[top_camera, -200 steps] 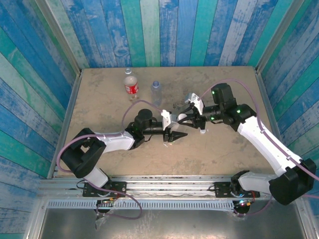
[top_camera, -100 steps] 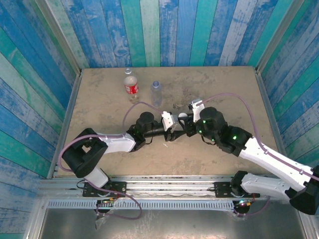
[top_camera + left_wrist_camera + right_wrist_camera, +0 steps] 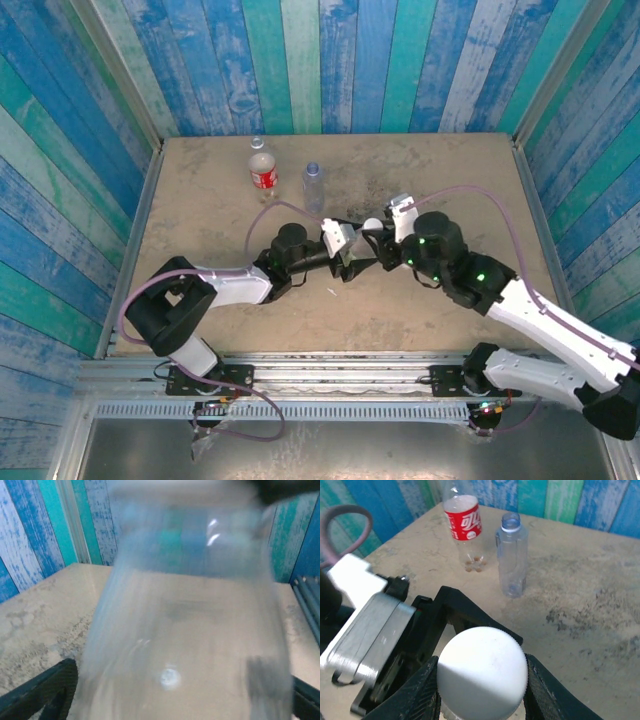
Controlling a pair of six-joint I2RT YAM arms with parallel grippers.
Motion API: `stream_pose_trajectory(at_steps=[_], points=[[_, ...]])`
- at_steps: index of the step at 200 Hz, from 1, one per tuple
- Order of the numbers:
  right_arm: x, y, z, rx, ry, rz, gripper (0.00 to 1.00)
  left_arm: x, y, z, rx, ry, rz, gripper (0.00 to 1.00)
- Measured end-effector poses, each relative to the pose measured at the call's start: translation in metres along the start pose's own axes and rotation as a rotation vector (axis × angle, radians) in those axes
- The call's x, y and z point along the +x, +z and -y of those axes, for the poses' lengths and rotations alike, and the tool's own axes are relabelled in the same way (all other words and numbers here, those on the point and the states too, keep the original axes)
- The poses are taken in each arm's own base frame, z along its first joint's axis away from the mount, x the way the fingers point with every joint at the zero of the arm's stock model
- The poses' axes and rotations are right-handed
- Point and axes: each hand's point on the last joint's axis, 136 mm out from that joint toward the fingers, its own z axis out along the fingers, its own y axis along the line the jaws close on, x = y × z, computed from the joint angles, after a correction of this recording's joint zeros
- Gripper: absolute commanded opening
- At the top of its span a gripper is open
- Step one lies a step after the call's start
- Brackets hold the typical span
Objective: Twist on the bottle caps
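Screwing step: bottle cap [image 3: 482,672] is clamped in right gripper [image 3: 484,682]; left gripper [image 3: 177,697] is open around bottle [image 3: 185,630], judged to need gripping before twisting.

Tan scuffed tabletop [image 3: 190,190]; blue-green painted plank walls [image 3: 330,60] around; metal rail [image 3: 330,372] near edge.

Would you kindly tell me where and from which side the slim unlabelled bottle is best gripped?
Grip the slim bottle around its straight middle, jaws level, probably from the near right: it stands upright, and the red-labelled bottle stands on its left.
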Motion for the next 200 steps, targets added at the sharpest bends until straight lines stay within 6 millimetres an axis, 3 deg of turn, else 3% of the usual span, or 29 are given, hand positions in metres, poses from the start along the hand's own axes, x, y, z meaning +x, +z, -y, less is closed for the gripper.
stream_pose_trajectory(at_steps=[12,29,66,98,139,164,183,200], points=[[-0.005,-0.006,0.002,-0.043,-0.054,0.015,0.17,-0.001,-0.001,0.001,0.010,-0.008,0.004,0.94],[-0.007,-0.011,0.001,-0.117,-0.135,0.015,0.17,-0.001,-0.001,0.006,0.038,-0.019,0.006,0.94],[-0.003,-0.020,-0.020,-0.368,-0.308,-0.035,0.17,-0.002,-0.002,0.022,0.130,-0.028,0.011,0.94],[-0.012,-0.031,-0.028,-0.565,-0.369,-0.029,0.16,-0.003,-0.004,0.041,0.250,-0.045,0.006,1.00],[-0.013,-0.036,-0.038,-0.753,-0.395,-0.051,0.15,-0.004,-0.008,0.056,0.347,-0.063,0.000,0.81],[-0.011,-0.036,-0.041,-0.809,-0.414,-0.060,0.22,-0.004,-0.009,0.065,0.402,-0.067,-0.012,0.61],[-0.009,-0.037,-0.042,-0.825,-0.423,-0.059,0.27,-0.003,-0.010,0.068,0.425,-0.063,-0.018,0.56],[-0.009,-0.038,-0.042,-0.830,-0.426,-0.057,0.50,-0.003,-0.010,0.069,0.432,-0.060,-0.018,0.52]])
